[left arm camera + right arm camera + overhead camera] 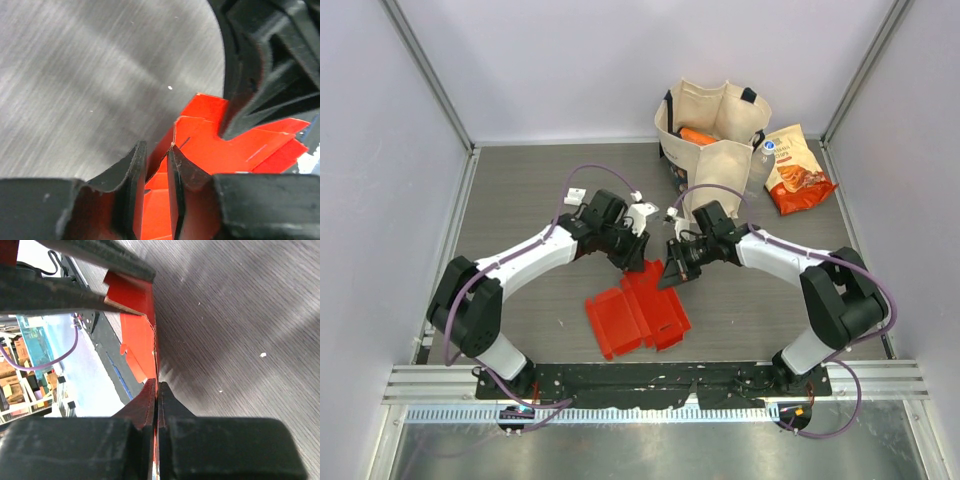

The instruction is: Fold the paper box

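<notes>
On the table, the box is laid flat near the arms. Its far edge is clamped by the shut right gripper, apparently as an anchor. A flap is straddled by the left gripper, jaws narrowly apart, which only the wrist views show.

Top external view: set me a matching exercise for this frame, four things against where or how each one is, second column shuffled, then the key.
Column one
1. paper box
2. tote bag
3. snack bag
4. right tool

Column two
A. lying flat near the far right corner of the table
B. shut on an edge of the paper box
C. standing upright at the far edge of the table
D. red, mostly flat, in the near middle of the table

Pairs: 1-D, 2-C, 3-A, 4-B
</notes>
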Controlling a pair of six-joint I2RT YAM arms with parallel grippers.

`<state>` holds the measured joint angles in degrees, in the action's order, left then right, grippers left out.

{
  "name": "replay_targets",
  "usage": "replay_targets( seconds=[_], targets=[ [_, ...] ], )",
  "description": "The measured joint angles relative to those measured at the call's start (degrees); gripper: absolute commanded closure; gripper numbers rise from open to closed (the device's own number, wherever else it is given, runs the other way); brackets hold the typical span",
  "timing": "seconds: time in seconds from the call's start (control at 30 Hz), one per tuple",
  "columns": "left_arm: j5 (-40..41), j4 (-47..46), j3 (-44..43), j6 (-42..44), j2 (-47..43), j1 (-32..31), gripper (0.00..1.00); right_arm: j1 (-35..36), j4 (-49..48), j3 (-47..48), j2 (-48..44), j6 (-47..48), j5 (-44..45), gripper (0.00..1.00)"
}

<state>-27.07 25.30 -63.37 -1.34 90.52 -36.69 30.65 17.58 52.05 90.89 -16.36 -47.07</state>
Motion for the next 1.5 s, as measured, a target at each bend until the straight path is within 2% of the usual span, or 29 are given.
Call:
replay_targets(
  seconds=[0.07,0.1,0.17,0.3,0.37,0.43,0.47,0.5,0.53,0.57,0.6,0.63,0.67,0.7,0.93,0.97,1.17,1.3,1.5],
  targets=[
    [1.84,-0.15,0.00,-0.02,0.00,0.04,0.90,0.00,0.00,0.00,-0.44,-0.09,0.35,0.81],
    [2.34,-0.15,0.02,0.13,-0.02,0.04,0.97,0.00,-0.39,0.00,-0.68,-0.22,1.07,0.79],
    [3.76,-0.13,0.33,-0.11,-0.07,0.04,0.99,-0.09,-1.03,0.00,-1.77,-0.85,3.39,0.73],
    [5.64,-0.48,1.92,-0.61,-1.79,0.07,1.00,-0.42,-5.27,-2.95,-5.51,-3.23,6.60,0.72],
    [5.86,-0.79,2.73,-1.20,-3.41,0.09,1.00,-0.83,-8.31,-5.90,-7.80,-4.74,7.19,0.75],
    [5.88,-1.42,3.43,-1.66,-5.01,0.11,1.00,-1.36,-10.69,-8.11,-9.05,-5.88,7.41,0.82],
    [5.88,-1.95,3.91,-2.08,-5.84,0.11,1.00,-1.66,-11.47,-8.85,-9.40,-6.34,7.41,0.92],
    [5.86,-2.54,4.46,-2.69,-6.62,0.11,0.98,-1.92,-12.15,-9.35,-9.55,-6.62,7.34,0.98],
    [5.40,-3.45,5.14,-3.17,-7.32,0.13,0.91,-2.16,-12.87,-9.66,-9.68,-6.97,7.13,1.00],
    [5.01,-4.20,5.64,-3.67,-7.72,0.07,0.78,-2.34,-13.79,-9.68,-9.75,-7.43,6.78,1.00],
    [4.87,-4.92,6.12,-4.26,-8.02,0.17,0.48,-2.34,-14.08,-9.68,-9.88,-7.45,6.78,1.00],
    [3.98,-5.60,6.67,-5.84,-8.41,0.85,0.38,-2.34,-14.10,-9.68,-10.14,-7.32,6.97,1.00],
    [3.08,-6.01,6.97,-6.97,-8.79,1.64,0.32,-2.36,-14.10,-9.68,-10.32,-6.88,7.50,1.00],
    [2.27,-6.62,7.13,-9.31,-9.18,2.67,0.32,-2.47,-14.01,-9.68,-10.43,-6.32,7.89,0.99],
    [-1.38,-13.07,6.58,-23.76,-10.47,8.39,0.44,-2.75,-14.12,-9.68,-10.67,-4.83,7.32,0.99],
    [-1.55,-13.11,6.21,-24.28,-10.21,8.55,0.49,-2.75,-14.34,-9.68,-10.67,-4.85,6.62,1.00],
    [-2.95,-11.89,1.05,-25.46,-3.89,8.52,0.62,-2.75,-16.28,-9.64,-10.67,-4.96,2.93,0.99],
    [-3.32,-10.78,-1.27,-25.53,0.09,8.52,0.66,-2.75,-16.55,-9.55,-10.67,-4.98,1.66,1.00],
    [-4.61,-10.08,-1.33,-25.49,0.81,8.52,0.73,-2.62,-16.68,-9.29,-10.67,-4.96,0.90,0.99]
  ],
)
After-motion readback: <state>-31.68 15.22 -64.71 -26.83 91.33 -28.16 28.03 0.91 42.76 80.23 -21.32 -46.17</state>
